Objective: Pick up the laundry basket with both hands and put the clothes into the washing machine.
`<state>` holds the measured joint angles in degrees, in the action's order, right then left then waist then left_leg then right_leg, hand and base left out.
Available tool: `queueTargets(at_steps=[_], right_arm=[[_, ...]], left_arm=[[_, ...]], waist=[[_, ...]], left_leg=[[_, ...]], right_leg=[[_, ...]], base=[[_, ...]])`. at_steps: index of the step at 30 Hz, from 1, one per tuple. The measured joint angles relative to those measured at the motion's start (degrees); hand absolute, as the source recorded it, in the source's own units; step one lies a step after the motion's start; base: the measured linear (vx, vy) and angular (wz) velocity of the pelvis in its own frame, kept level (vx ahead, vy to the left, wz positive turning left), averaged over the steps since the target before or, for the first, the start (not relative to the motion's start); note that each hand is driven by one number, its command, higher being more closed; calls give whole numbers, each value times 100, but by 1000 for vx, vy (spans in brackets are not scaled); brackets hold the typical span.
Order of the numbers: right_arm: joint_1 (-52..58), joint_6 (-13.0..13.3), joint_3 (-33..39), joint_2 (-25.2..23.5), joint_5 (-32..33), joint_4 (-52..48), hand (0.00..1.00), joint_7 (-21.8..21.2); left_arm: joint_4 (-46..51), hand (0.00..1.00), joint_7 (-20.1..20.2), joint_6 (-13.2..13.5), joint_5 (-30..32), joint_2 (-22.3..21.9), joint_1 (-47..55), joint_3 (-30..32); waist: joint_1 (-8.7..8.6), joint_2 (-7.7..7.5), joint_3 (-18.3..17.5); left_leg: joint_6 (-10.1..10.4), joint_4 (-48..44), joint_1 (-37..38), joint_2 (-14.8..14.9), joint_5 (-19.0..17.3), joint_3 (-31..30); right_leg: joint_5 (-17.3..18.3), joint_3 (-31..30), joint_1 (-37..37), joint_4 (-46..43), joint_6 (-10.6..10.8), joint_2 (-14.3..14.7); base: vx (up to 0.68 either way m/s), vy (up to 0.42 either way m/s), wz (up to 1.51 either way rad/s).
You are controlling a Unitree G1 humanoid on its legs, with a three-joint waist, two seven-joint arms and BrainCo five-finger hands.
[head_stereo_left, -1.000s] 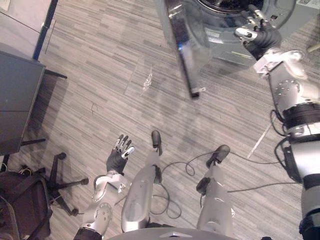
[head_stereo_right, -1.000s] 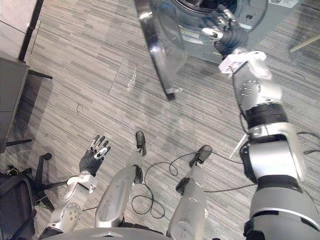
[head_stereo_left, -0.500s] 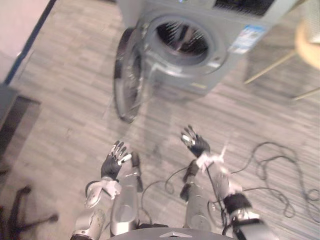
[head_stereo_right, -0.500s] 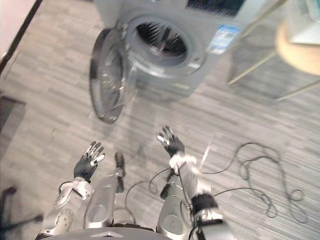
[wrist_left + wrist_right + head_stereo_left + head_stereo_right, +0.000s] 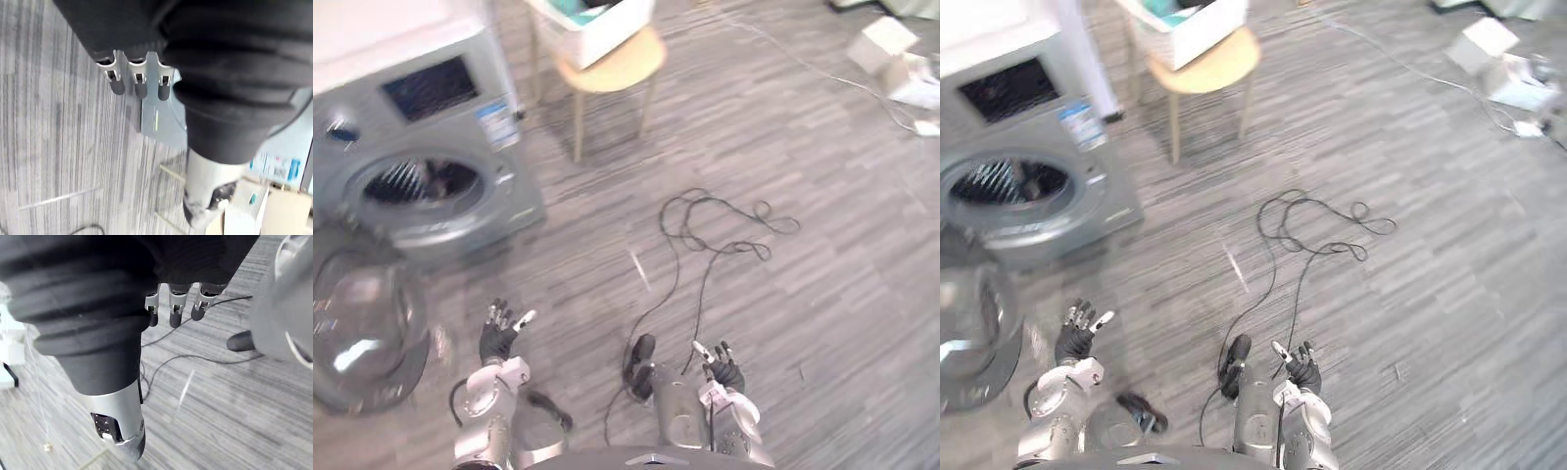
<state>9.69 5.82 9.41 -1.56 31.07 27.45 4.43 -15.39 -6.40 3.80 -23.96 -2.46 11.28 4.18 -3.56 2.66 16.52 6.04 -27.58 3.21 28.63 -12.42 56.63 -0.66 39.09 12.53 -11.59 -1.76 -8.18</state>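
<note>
View swings: washing machine (image 5: 421,186) now 10 o'clock | left hand (image 5: 499,338), right hand (image 5: 720,370) splayed, empty | pre-pickup; next likely reach laundry basket (image 5: 607,29), 12 o'clock

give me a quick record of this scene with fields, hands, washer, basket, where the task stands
left hand: open, empty, low over the floor near the washer door
right hand: open, empty, low over the floor
washing machine: to the robot's left, door swung open
laundry basket: white, on the wooden stool beside the washing machine, neither hand touching it
clothes: something teal shows inside the basket
task state: basket not yet picked up
</note>
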Motion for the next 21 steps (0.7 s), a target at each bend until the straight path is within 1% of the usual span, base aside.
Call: queueTargets(at_steps=[1, 2, 3, 4, 5, 6, 7, 8, 9, 10, 11, 12, 13, 14, 16, 17, 18, 19, 20, 21], right_arm=[[40, -14, -55, -11, -1, -4, 0, -6], [83, -87, -135, 5, -2, -114, 0, -11], [125, -118, -175, 4, -2, -224, 0, -17], [197, -141, -266, 2, -54, -412, 0, -28], [225, -158, -333, 20, -259, -509, 0, -41], [274, -176, -391, 52, -311, -600, 0, -43], [329, -193, -493, 109, -532, -732, 0, -56], [365, -231, -517, 214, -701, -887, 0, -49], [373, -228, -533, 278, -743, -926, 0, -50], [357, -247, -603, 394, -856, -932, 0, -60], [349, -278, -729, 464, -896, -932, 0, -84], [361, -298, -756, 459, -890, -934, 0, -89], [396, -352, -860, 453, -877, -924, 0, -91], [397, -359, -922, 453, -877, -924, 0, -99], [318, -360, -1091, 449, -840, -977, 0, -146], [283, -361, -1112, 448, -840, -1022, 0, -147], [156, -357, -1139, 452, -839, -1093, 0, -146], [-77, -354, -1180, 459, -833, -1091, 0, -144], [-197, -349, -1221, 467, -827, -1091, 0, -143], [-503, -341, -1448, 509, -818, -1085, 0, -143]], left_arm=[[-64, 0, -1, -14, -23, -98, -21, -59], [-204, 0, -45, -34, -81, -158, -56, -94], [-224, 0, -80, -42, -107, -192, -41, -105], [-230, 0, -128, -44, -280, -191, 17, -134], [-221, 0, -162, -45, -425, -185, 135, -160], [-215, 0, -164, -45, -470, -176, 208, -194], [-208, 0, -143, -49, -529, -129, 334, -263], [-202, 0, -94, -59, -530, -128, 387, -401], [-192, 0, -78, -63, -531, -128, 411, -456], [-153, 0, -91, -67, -600, -127, 477, -484], [-87, 0, -114, -50, -662, -125, 588, -474], [-88, 0, -125, -45, -689, -123, 631, -474], [-86, 0, -163, -42, -704, -120, 690, -480], [-80, 0, -165, -41, -716, -119, 695, -484], [68, 0, -170, -42, -727, -119, 750, -496], [111, 0, -171, -41, -727, -120, 758, -493], [134, 0, -183, -41, -725, -122, 750, -479], [134, 0, -212, -41, -724, -128, 756, -449], [141, 0, -215, -41, -724, -151, 760, -427], [159, 0, -251, -41, -724, -180, 766, -370]], waist=[[-16, 36, -70], [-57, 81, -103], [-79, 87, -111], [-70, 85, -112], [-2, 86, -133], [32, 92, -165], [117, 98, -202], [197, 97, -206], [231, 91, -203], [328, 80, -211], [398, 55, -211], [410, 79, -228], [409, 97, -252], [423, 97, -270], [573, 102, -358], [617, 103, -361], [707, 113, -367], [785, 132, -385], [836, 153, -401], [1005, 201, -472]], left_leg=[[60, 57, 245, 35, 108, 130], [-1, -71, 424, 219, 245, 139], [-46, -212, 502, 344, 327, 130], [-380, -656, 695, 702, 569, 133], [-1122, -1260, 816, 1106, 1066, 108], [-1535, -1615, 809, 1336, 1471, 4], [-1680, -2356, 656, 1614, 1484, -412], [-1600, -2965, 159, 1449, 1066, -1249], [-1495, -3139, -183, 1191, 859, -1808], [-1267, -3280, -637, 683, 525, -2545], [-1089, -3329, -928, 352, 276, -2792], [-1028, -3309, -1061, 247, 200, -2814], [-934, -3132, -1324, -15, 55, -2740], [-911, -2972, -1456, -157, -10, -2662], [-720, -1998, -1946, -888, -160, -2474], [-681, -1733, -2040, -1094, -163, -2461], [-646, -1170, -2171, -1490, -141, -2426], [-558, -616, -2267, -1803, -76, -2313], [-548, -360, -2310, -1901, -20, -2272], [-691, 209, -2281, -2036, 202, -2197]], right_leg=[[6, 205, -50, -168, 10, -5], [183, 62, -68, -389, -61, 158], [286, 8, -94, -477, -94, 250], [460, -184, -238, -558, -221, 494], [554, -506, -450, -473, -341, 768], [584, -661, -560, -386, -387, 903], [613, -998, -775, -219, -454, 1080], [622, -1275, -962, -82, -503, 1159], [633, -1381, -1059, -29, -521, 1160], [687, -1614, -1214, 75, -535, 1165], [776, -1804, -1406, 177, -461, 1222], [795, -1842, -1521, 262, -433, 1255], [852, -1912, -1735, 373, -357, 1290], [872, -1956, -1814, 449, -324, 1308], [944, -2076, -1950, 626, -281, 1356], [963, -2095, -1982, 660, -267, 1358], [1019, -2167, -2051, 693, -231, 1359], [1085, -2271, -2104, 697, -197, 1377], [1133, -2348, -2140, 695, -175, 1404], [1338, -2571, -2283, 667, -108, 1482]], base=[[202, -183, -93], [199, -224, -90], [181, -284, -89], [209, -328, -114], [209, -315, -131], [226, -288, -146], [220, -220, -135], [221, -197, -124], [189, -130, -109], [175, -74, -99], [176, -54, -88], [182, -43, -53], [189, -43, -21], [236, -42, -20], [261, -9, -19], [302, 23, -20], [329, 36, -30], [330, 42, -38], [434, 61, -70], [397, 62, -67]])
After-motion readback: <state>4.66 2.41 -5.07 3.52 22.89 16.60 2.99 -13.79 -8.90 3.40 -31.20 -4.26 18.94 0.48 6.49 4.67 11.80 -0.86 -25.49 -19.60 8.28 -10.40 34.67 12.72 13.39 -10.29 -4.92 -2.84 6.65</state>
